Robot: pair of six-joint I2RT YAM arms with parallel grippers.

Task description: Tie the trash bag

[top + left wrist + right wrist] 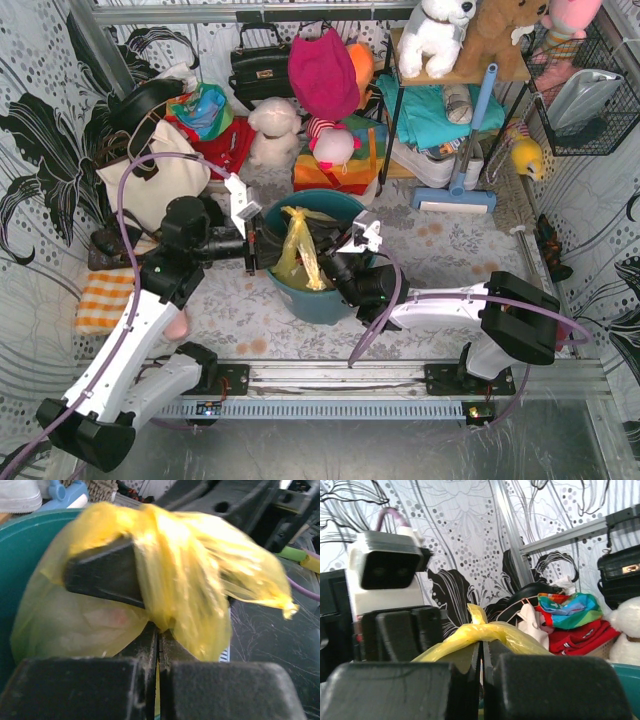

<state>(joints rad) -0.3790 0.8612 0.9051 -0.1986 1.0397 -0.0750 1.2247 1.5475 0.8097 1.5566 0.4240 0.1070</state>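
Observation:
The yellow-green trash bag [300, 250] sits in the teal bin [320, 300], its top gathered into a twisted bunch that stands up. My left gripper [262, 245] reaches in from the left and is shut on the bag's plastic [190, 580], with its jaws closed at the bunch [160, 630]. My right gripper [335, 262] comes from the right and is shut on a yellow strand [485, 632], which drapes over its closed tips [481, 647]. The two grippers face each other closely over the bin. The bag's contents are hidden.
A cream tote bag [165, 180] stands to the left behind the left arm. An orange checked cloth [105, 300] lies at the left edge. Plush toys [275, 130], a black handbag [262, 65], a blue mop [470, 150] and a shelf crowd the back. A wire basket [590, 90] hangs at the right.

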